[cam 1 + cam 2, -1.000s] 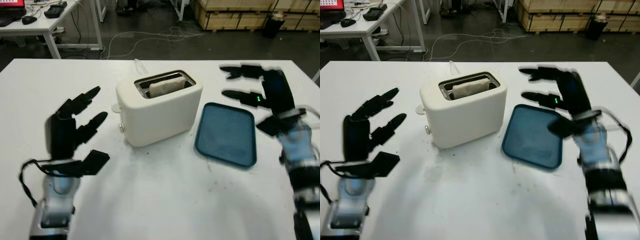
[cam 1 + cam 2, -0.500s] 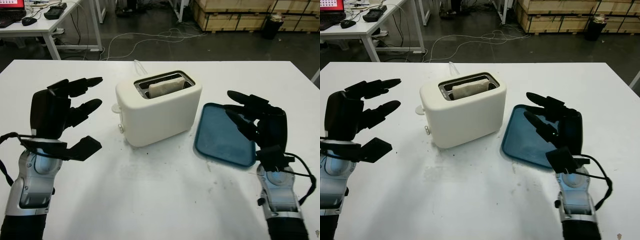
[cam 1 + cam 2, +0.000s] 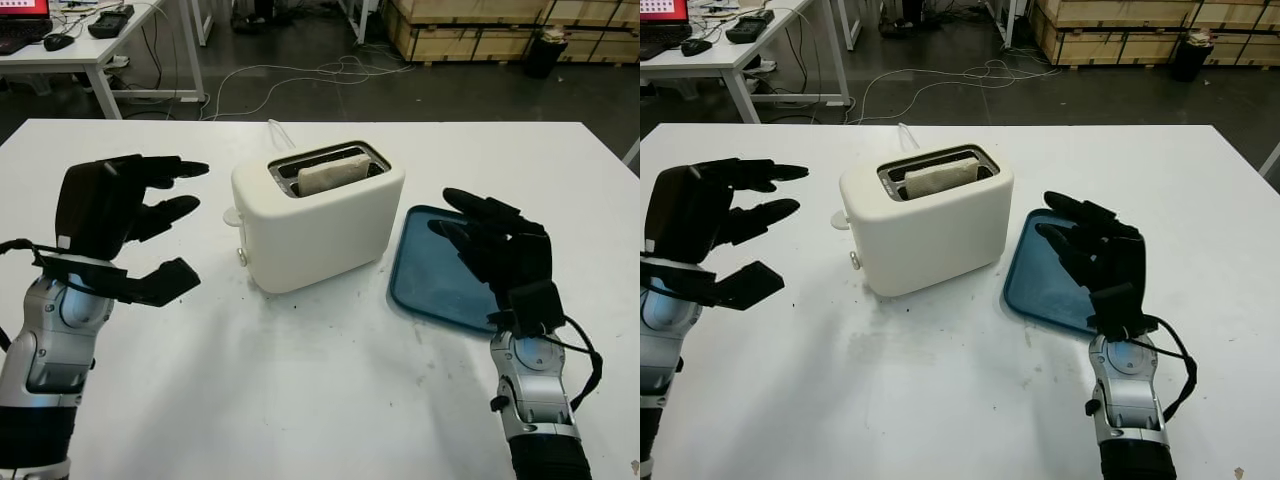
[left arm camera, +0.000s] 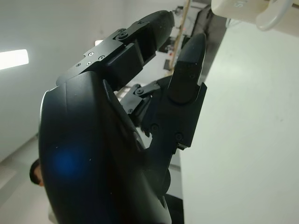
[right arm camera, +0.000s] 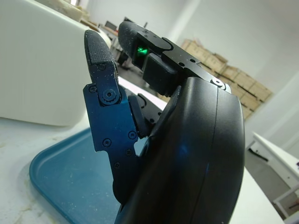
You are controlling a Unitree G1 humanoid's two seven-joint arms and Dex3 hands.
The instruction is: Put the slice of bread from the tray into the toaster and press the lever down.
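A white toaster (image 3: pixel 320 220) stands mid-table with a slice of bread (image 3: pixel 333 172) upright in its slot. Its lever (image 3: pixel 232 215) sticks out of the end facing my left hand and sits high. The blue tray (image 3: pixel 440 262) lies right of the toaster with nothing on it. My left hand (image 3: pixel 178 222) is open, held above the table left of the toaster, its fingers pointing at the lever end (image 4: pixel 273 9) a short way off. My right hand (image 3: pixel 488 238) is open over the tray's near right corner (image 5: pixel 65 186), holding nothing.
The white table (image 3: pixel 300 380) has bare room in front of the toaster. A white power cable (image 3: pixel 277 130) runs from behind the toaster to the far edge. Beyond lie dark floor, a desk (image 3: pixel 90 45) at far left and wooden crates (image 3: pixel 480 25).
My left hand has risen and turned its fingers toward the toaster's lever end. My right hand has come back from beyond the tray's far right to its near right corner.
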